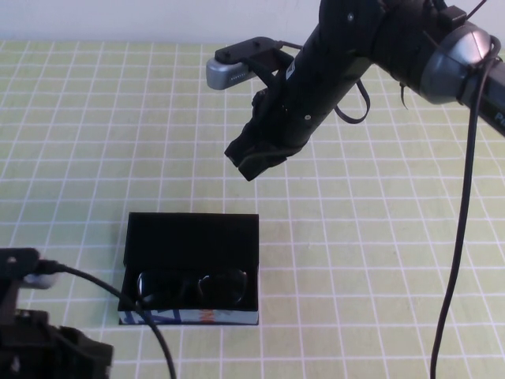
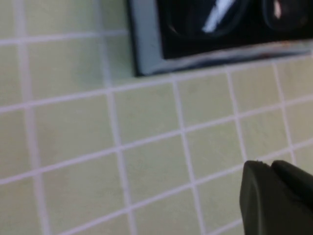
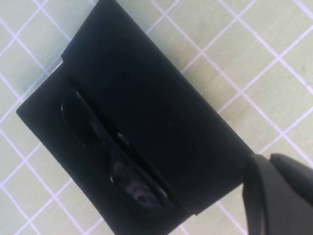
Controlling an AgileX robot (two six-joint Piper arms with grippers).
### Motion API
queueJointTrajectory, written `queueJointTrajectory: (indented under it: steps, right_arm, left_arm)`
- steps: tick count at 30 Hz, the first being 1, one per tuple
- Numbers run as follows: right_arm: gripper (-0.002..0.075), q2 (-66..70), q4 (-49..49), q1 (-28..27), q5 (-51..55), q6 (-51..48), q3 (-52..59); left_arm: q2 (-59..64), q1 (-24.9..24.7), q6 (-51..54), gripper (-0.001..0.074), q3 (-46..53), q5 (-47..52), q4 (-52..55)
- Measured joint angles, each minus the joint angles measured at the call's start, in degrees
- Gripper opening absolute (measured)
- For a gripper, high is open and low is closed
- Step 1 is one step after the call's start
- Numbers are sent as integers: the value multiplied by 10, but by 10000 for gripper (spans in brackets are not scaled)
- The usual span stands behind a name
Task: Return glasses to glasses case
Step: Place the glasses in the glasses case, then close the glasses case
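The black glasses case (image 1: 189, 237) lies open on the table at the front left, its patterned front edge (image 1: 189, 317) toward me. The black glasses (image 1: 192, 286) lie inside it along the front. Both show in the right wrist view, the case (image 3: 146, 117) and the glasses (image 3: 115, 156). My right gripper (image 1: 254, 160) hangs in the air above and behind the case, shut and empty; it shows in the right wrist view (image 3: 279, 193). My left gripper (image 2: 274, 196) is shut and empty, low at the front left; a corner of the case (image 2: 146, 44) shows beyond it.
The table is covered by a yellow-green cloth with a white grid (image 1: 379, 237). My left arm's wrist (image 1: 39, 347) and its cable (image 1: 150, 324) are at the front left corner, the cable crossing the case's front. A cable (image 1: 461, 237) hangs from the right arm.
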Motion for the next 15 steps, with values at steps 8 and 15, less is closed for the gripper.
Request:
queueJointTrajectory:
  steps: [8, 15]
  right_arm:
    - [-11, 0, 1, 0, 0, 17, 0]
    - [-11, 5, 7, 0, 0, 30, 0]
  left_arm:
    - [182, -1, 371, -4, -1, 13, -311]
    - [294, -1, 533, -4, -1, -23, -440]
